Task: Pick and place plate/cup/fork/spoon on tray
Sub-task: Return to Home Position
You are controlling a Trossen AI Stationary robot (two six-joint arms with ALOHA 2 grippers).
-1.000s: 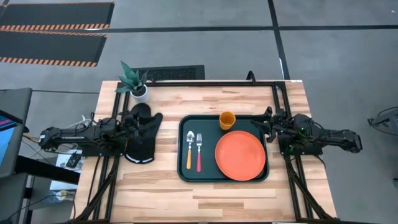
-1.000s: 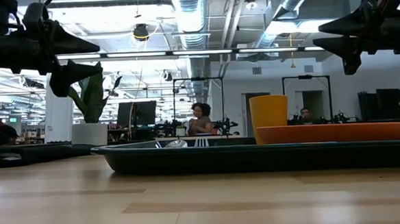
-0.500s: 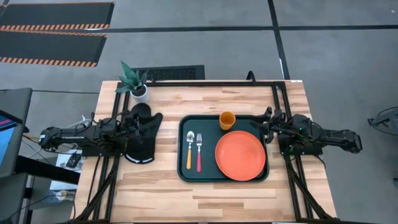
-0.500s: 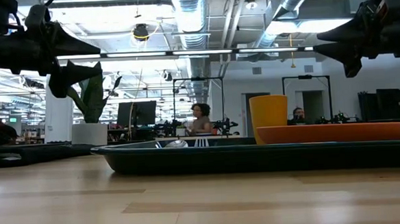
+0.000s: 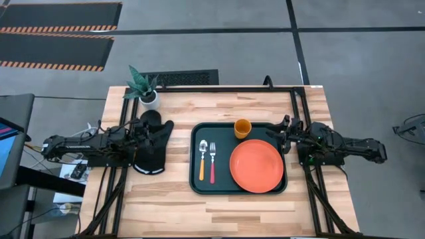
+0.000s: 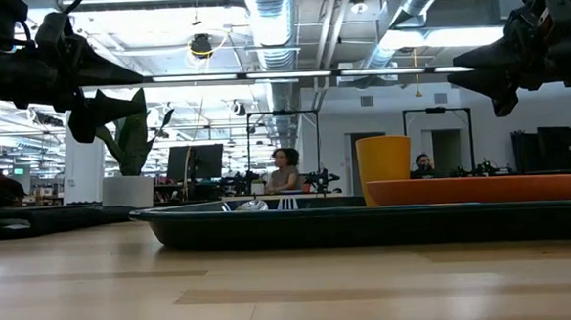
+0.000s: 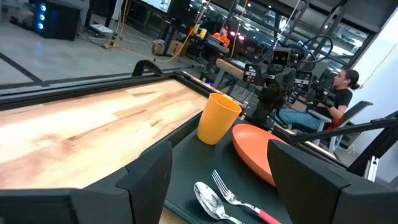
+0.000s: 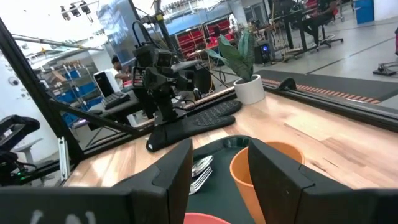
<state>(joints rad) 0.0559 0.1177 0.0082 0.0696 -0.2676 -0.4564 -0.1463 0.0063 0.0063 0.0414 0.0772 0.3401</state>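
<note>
The dark tray (image 5: 196, 182) lies on the wooden table. On it rest the orange-red plate (image 5: 257, 166), the orange-yellow cup (image 5: 242, 128) standing upright at its far edge, the orange-handled spoon (image 5: 202, 159) and the red-handled fork (image 5: 212, 162), side by side at the tray's left. My left gripper (image 5: 149, 135) hovers open above the black oven mitt (image 5: 153, 149), left of the tray; its wrist view shows the cup (image 7: 217, 118) ahead. My right gripper (image 5: 282, 133) hovers open just right of the tray, near the cup (image 8: 261, 174), and holds nothing.
A small potted plant (image 5: 146, 89) stands at the table's far left corner. Black frame rails (image 5: 302, 106) run along the table's far and right edges. Bare wood (image 5: 219, 209) lies near the front edge. People sit in the room behind (image 6: 286, 170).
My right gripper's fingers have sunk a little, as the low view shows, and still stand apart. The tray and the things on it have kept still.
</note>
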